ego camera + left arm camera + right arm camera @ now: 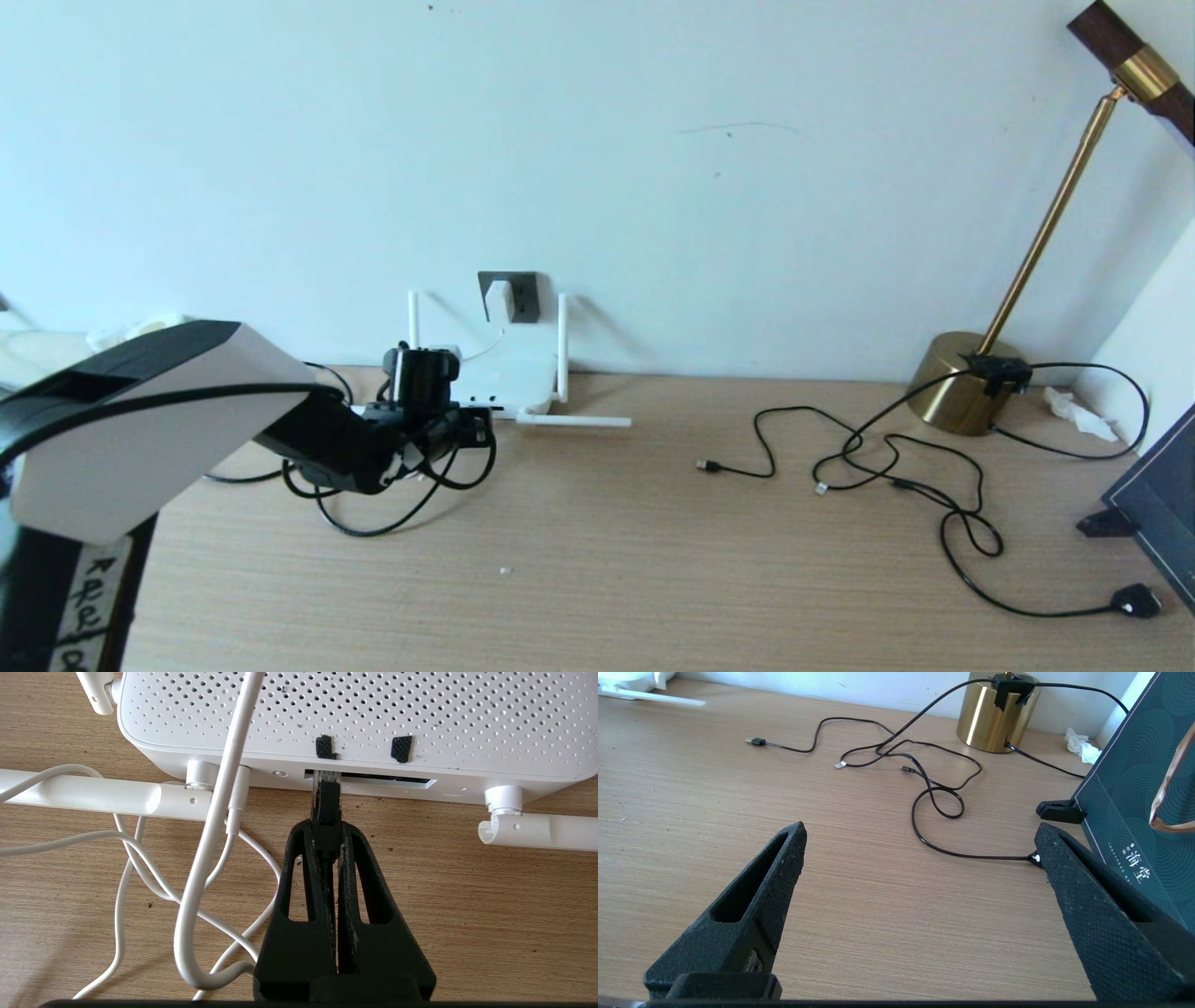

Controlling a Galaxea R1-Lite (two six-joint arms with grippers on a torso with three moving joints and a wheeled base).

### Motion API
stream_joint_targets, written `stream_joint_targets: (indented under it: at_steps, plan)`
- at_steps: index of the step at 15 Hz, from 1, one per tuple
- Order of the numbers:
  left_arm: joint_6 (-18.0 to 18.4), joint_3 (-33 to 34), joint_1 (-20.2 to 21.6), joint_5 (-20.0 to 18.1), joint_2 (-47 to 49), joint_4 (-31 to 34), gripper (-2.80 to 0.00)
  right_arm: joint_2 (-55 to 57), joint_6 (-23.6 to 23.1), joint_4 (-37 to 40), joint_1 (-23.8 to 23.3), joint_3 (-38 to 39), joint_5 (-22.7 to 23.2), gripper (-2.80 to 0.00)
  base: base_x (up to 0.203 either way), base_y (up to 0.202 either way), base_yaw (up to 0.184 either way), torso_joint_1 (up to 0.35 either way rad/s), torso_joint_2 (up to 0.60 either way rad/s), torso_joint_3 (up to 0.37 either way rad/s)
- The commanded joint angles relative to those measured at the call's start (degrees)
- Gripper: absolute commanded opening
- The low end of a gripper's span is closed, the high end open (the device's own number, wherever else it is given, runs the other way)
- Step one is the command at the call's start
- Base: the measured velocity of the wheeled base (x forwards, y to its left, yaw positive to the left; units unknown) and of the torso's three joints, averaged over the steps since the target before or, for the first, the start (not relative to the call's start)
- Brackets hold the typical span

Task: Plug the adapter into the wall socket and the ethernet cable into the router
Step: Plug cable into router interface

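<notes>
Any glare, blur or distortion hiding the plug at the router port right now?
Left wrist view: even light, no glare; the ethernet cable plug at the router port is sharp, the left tool clamped on it. Head view: edges bend, and the arm partly hides the port. Right wrist view: sharp, open right tool.

1. I'm at a home desk or study corner: a wood-grain tabletop point(597, 560) set against a plain painted wall point(653, 140).
2. A brass desk lamp point(966, 392) stands by the wall on my right.
3. A white router point(509, 378) sits under a wall socket point(509, 297).
4. Thin black charging cables point(924, 779) sprawl loose, beside a dark patterned gift bag point(1139, 812).
</notes>
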Motion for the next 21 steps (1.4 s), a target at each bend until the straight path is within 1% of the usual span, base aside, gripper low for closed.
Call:
stream_joint_targets:
  at_steps: [1, 21]
  plan:
    - [-0.05, 0.00, 0.02, 0.05, 0.17, -0.17, -2.80, 0.09, -0.04, -0.01, 0.05, 0.00, 0.02, 0.00, 0.000, 0.000, 0.000, 0.000, 0.00, 0.000]
    - [0.04, -1.58, 0.28, 0.10, 0.34, 0.04, -2.80, 0.09, -0.04, -0.01, 0.05, 0.00, 0.02, 0.00, 0.000, 0.000, 0.000, 0.000, 0.00, 0.000]
